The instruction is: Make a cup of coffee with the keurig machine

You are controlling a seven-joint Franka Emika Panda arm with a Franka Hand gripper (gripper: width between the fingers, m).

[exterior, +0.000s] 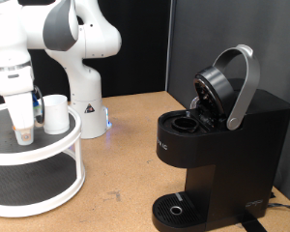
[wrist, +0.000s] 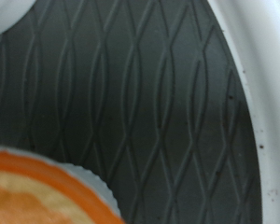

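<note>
1. The gripper (exterior: pixel 24 130) sat low over the upper tier of the white round stand (exterior: pixel 48 155) at the exterior view's left. Its fingers came down around a small pale object (exterior: pixel 25 134), probably the pod, but I could not tell whether they were open or clamped on it.
2. My wrist view showed no fingers at all. It was filled by the stand's dark ribbed mat (wrist: pixel 149 103), with the white rim (wrist: pixel 257 84) curving along one side.
3. A blurred orange-tan round top with a pale edge (wrist: pixel 37 191) was cut off at the corner of that view; too close to read clearly.
4. The cup (exterior: pixel 55 113) stood upright on the same tier, just beside the gripper.
5. The keurig machine (exterior: pixel 217 145) stood well apart at the exterior view's right, lid raised and handle up, pod chamber exposed, drip tray (exterior: pixel 174 207) bare. Its bottom edge was cut off.
</note>
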